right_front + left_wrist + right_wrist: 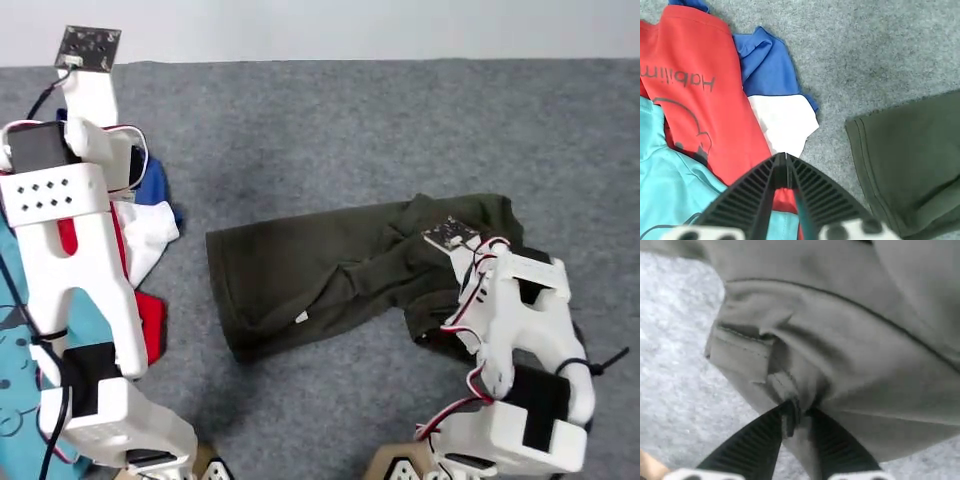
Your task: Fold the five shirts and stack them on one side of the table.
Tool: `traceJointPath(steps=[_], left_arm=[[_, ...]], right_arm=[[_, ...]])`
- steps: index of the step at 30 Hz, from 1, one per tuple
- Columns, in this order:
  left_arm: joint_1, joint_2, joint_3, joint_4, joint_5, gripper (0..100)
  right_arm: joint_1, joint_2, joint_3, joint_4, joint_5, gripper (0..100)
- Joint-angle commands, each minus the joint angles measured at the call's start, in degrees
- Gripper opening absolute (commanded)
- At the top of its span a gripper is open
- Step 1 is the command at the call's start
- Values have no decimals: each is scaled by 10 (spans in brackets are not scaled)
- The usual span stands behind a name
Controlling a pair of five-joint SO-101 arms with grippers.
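Plenty of open room along the far side of the grey carpeted tabletop (340,120). The crumpled dark olive cotton shirt (300,275) sprawls across the middle. A narrow strip of carpet runs between it and the heap of red, blue, white and turquoise shirts (150,235), where the white left arm (70,250) overhangs.

The left arm (75,260) lies over the red shirt (150,325), white shirt (150,235) and blue shirt (155,185) at the worktop's (300,130) left edge, so we see only slivers of each. The teal shirt (15,395) is cut off by the picture's edge. The right arm (520,330) covers one end of the dark green shirt (320,270); we cannot tell how the cloth lies beneath it.
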Motion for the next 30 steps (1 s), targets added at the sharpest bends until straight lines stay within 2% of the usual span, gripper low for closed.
traceJointPath(steps=[1,5,16,26,30], left_arm=[[0,-31,-1,15,3,2],[0,-31,-1,14,3,2],[1,-32,-4,14,3,2],[2,-32,-4,14,3,2],[2,-32,-4,14,3,2]], right_arm=[[29,16,-2,3,51,10],[58,15,-6,25,109,9],[120,20,-136,129,200,9],[124,21,-142,172,217,11],[124,14,-153,197,223,105]])
